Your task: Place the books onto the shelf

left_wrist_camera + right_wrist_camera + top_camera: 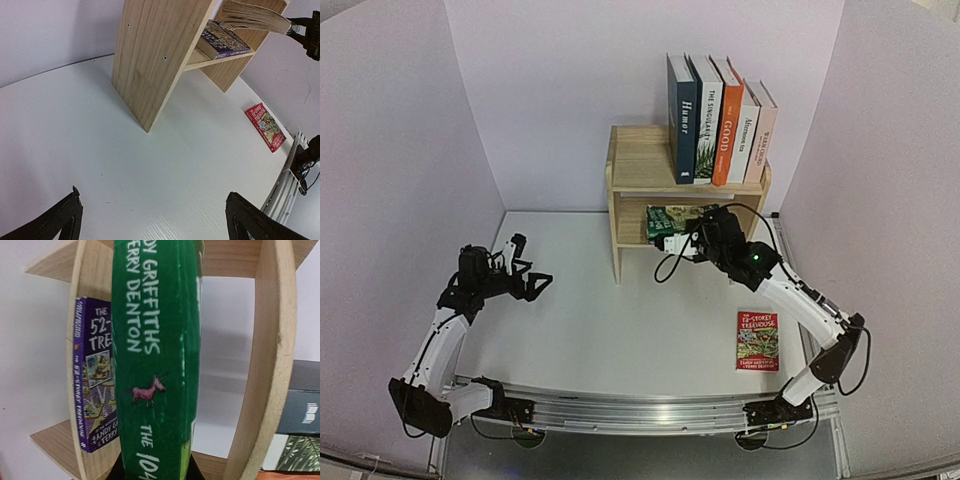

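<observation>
The right gripper point(695, 236) is closed narrowly on a green book point(155, 365), gripping it by one end. In the right wrist view the book's spine runs down the middle of the picture. The book is at the open front of the lower level of the wooden shelf point(635, 170). In the left wrist view its page edges show above a purple book point(222, 40) that lies flat on the lower board. I cannot tell whether the two books touch.

On top of the shelf five books stand upright in a row toward the right end, pressed together. From the left they are a dark blue book point(682, 120), a white book with leaves point(705, 125), an orange book point(727, 130), a white book point(745, 135) and a pale book point(762, 125).

A red book point(757, 340) lies flat on the white table point(590, 330), cover up, near the right arm and well apart from the shelf.

The left gripper point(530, 262) hangs over the left side of the table with its fingers point(67, 217) spread wide and nothing between them. It is well apart from the shelf and from every book.
</observation>
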Available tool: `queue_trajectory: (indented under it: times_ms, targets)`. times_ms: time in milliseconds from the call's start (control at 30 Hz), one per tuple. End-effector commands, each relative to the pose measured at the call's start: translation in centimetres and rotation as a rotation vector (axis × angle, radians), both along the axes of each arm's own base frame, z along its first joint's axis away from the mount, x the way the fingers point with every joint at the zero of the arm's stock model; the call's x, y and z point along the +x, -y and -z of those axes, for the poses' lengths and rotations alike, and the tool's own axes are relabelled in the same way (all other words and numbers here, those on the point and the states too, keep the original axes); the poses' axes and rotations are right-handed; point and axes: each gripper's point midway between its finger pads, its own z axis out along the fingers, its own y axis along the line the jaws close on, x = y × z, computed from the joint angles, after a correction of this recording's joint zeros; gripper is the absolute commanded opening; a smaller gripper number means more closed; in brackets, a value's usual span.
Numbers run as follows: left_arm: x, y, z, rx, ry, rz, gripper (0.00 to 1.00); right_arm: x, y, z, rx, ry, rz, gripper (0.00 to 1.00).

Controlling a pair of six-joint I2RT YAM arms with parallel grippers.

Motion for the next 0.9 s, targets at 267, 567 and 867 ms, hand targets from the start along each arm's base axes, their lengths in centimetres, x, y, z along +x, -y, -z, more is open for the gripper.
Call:
queue_trajectory:
  times_ms: [267, 567, 867]
  targets:
    - [3.5, -3.5, 1.5, -0.111, 0.085, -0.245, 1.00, 6.2, -1.0, -5.5, 0.215, 0.408, -0.039, 0.00]
    - [3.9, -5.2, 4.6, -0.124, 0.042, -0.314, 1.00, 8.2, -0.5, -1.0, 0.157, 0.339, -0.018, 0.00]
    - [3.7, -5.2, 5.1, -0.117, 0.037, -0.314, 1.00, 9.1, -0.2, 3.6, 0.098, 0.227, -0.015, 0.00]
